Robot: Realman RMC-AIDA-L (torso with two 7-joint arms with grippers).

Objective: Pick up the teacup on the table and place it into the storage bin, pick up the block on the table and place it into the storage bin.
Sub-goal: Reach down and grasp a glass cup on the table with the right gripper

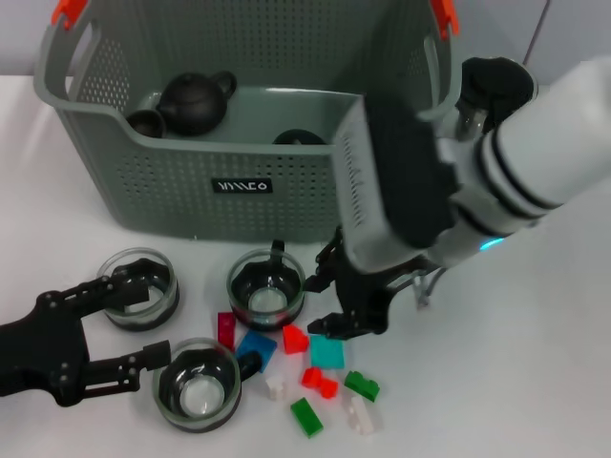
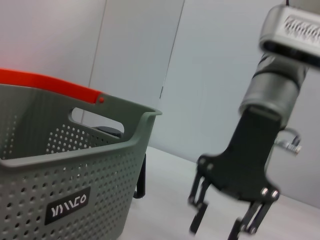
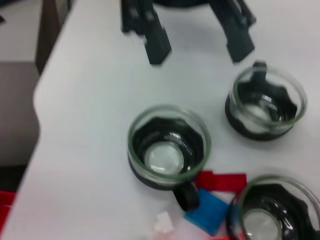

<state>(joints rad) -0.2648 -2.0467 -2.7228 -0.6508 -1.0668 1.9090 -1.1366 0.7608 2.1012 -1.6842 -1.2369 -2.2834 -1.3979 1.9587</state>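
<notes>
Head view: storage bin (image 1: 200, 181), grey-green and perforated, stands at the back of the white table (image 1: 535, 382), orange clips (image 1: 67, 10) at both handles. Its black label (image 1: 242, 186) carries white writing, not readable. Inside the bin lie a dark teapot (image 1: 196, 100), a small dark cup (image 1: 145, 122) touching it, and another dark piece partly hidden by the front wall. In front of the bin sit three glass teacups with black bases: left teacup (image 1: 140, 286), middle teacup (image 1: 266, 286) close to the bin wall, front teacup (image 1: 197, 384). Left gripper (image 1: 143, 320) is low at the left, fingers spread wide, one beside the left teacup, the other above the front teacup's rim; nothing pinched. Right gripper (image 1: 329, 296) hangs just right of the middle teacup over the scattered blocks, fingers parted, holding nothing. The blocks: teal block (image 1: 326, 351), blue block (image 1: 256, 346), red block (image 1: 295, 339), green blocks (image 1: 305, 417), white ones among them. Open table lies right of the blocks and left of the bin.

Left wrist view: bin corner (image 2: 75, 165) with its orange clip and the label (image 2: 68, 205), letters unclear. Right gripper (image 2: 227, 220) hangs beside it, fingers apart, free room between the two.

Right wrist view: three teacups, the nearest central one (image 3: 167, 147) with its handle touching the blue block (image 3: 207, 212); a red block (image 3: 222, 180) lies just behind. Left gripper fingers (image 3: 155, 37) are spread above the cups. The table edge (image 3: 37, 95) runs close to the central cup, with bare table between.
</notes>
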